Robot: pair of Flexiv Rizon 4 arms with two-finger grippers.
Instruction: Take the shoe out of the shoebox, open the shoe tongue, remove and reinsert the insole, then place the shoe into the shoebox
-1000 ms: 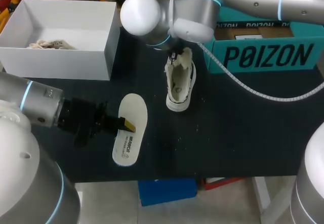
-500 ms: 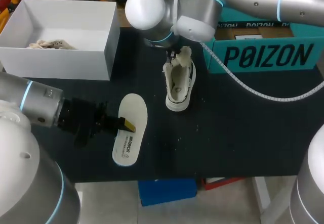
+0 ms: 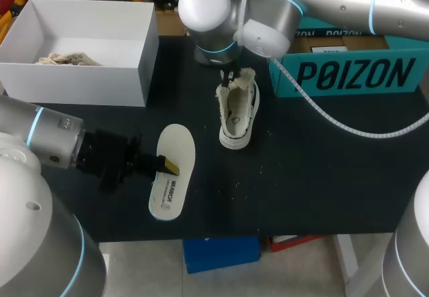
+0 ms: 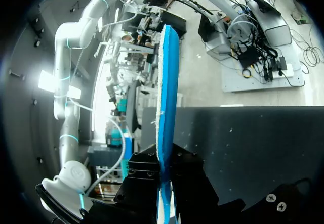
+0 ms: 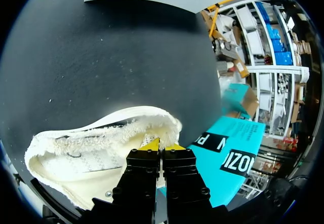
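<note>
Head view: the insole point(image 3: 171, 169) is clamped in my left pincer point(image 3: 167, 165), and the shoe point(image 3: 236, 112) sits under my right pincer point(image 3: 228, 79).
From the left wrist I see the insole edge-on, squeezed between both fingers and running out ahead of them over the black table point(image 3: 315, 176). My right fingers are pressed together at the shoe's fleecy collar point(image 5: 126, 128); whether cloth is nipped between them I cannot tell. The teal shoebox point(image 3: 348, 72) stands just beside that pincer, the white box point(image 3: 80, 76) well apart from both.
</note>
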